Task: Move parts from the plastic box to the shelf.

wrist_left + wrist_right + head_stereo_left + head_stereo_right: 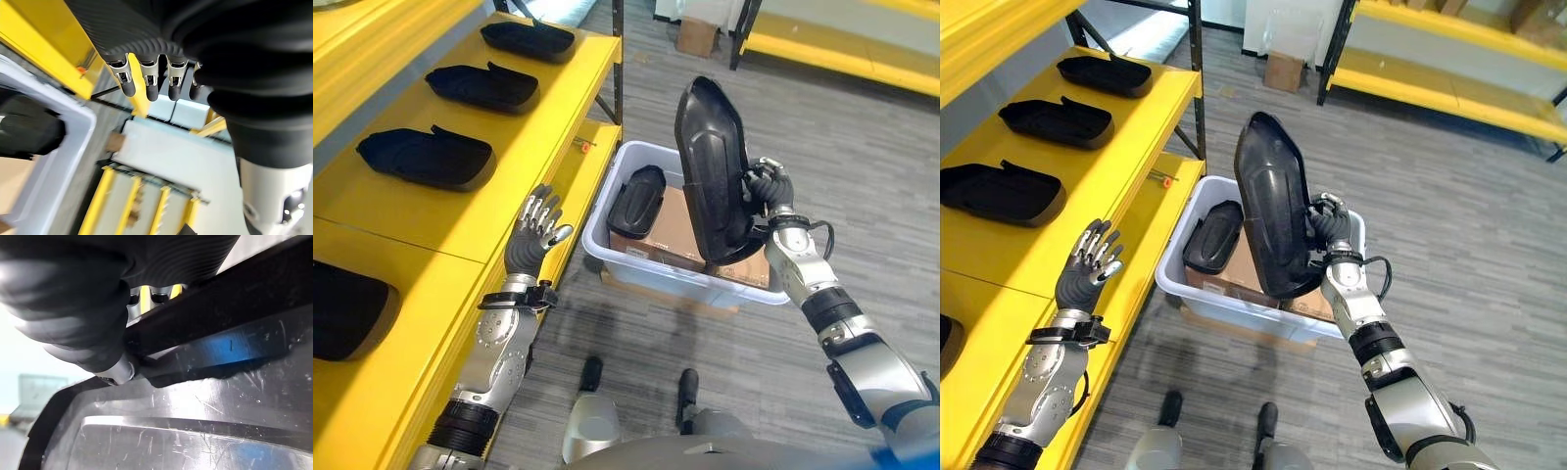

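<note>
Upper left: yellow shelf (pixel 460 220) already carries three black parts (pixel 426 157) in a row, plus a dark one cut off at the left edge, with bare yellow surface between that one and the row; left hand (pixel 533 235) hovers at the shelf's front edge, fingers spread, holding nothing. Centre: plastic box (pixel 607 230) beside the shelf holds one more part (pixel 636 199) on a cardboard carton (pixel 671 235). Centre-right: right hand (pixel 766 188) has fingers clamped on the large part (pixel 710 166), upright above the box, so I'd say roughly mid-task; bare floor to the right.

Silver-grey arms, dark ribbed wrist covers, dark-tipped fingers (pixel 540 213)
</note>
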